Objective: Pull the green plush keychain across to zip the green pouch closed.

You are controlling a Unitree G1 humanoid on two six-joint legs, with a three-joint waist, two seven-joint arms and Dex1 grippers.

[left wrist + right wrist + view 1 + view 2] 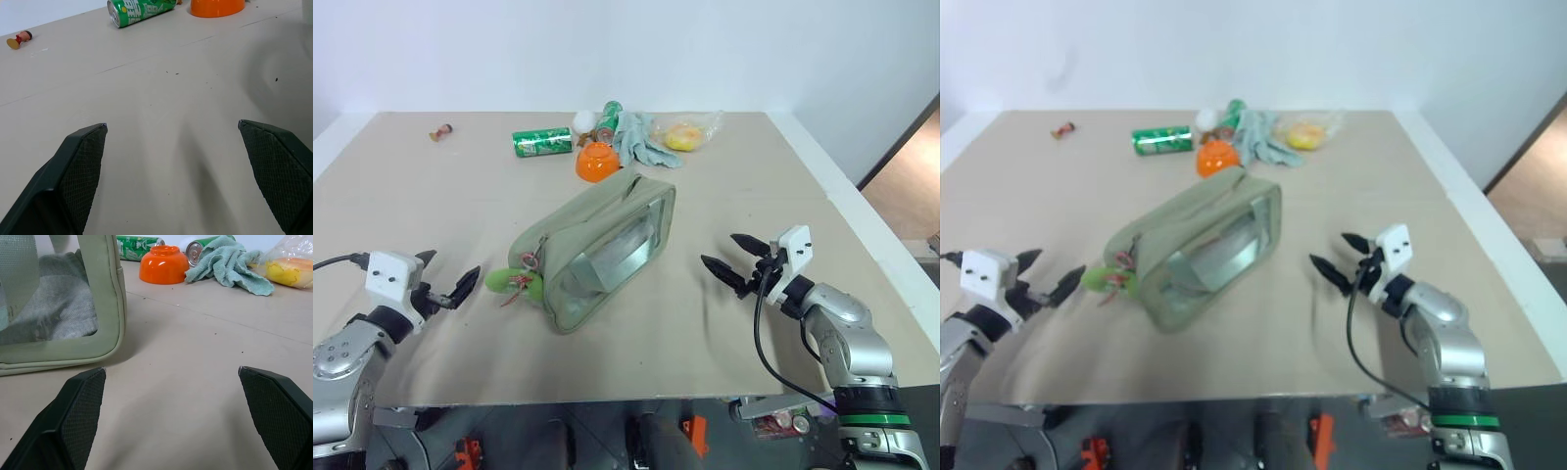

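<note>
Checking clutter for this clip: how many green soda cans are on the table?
2. One green soda can lies on its side left of the orange bowl; a second can lies behind the bowl, beside the crumpled cloth, partly hidden.

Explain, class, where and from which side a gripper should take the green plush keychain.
Judging by its pose, pinch the green plush keychain across its fuzzy body, coming from the robot's left: it sticks out past the green pouch at the near-left end, and the open left gripper is beside it.

We seem to stand in a lab: a bare table [783, 196] against plain white walls [705, 49], scattered test objects.
</note>
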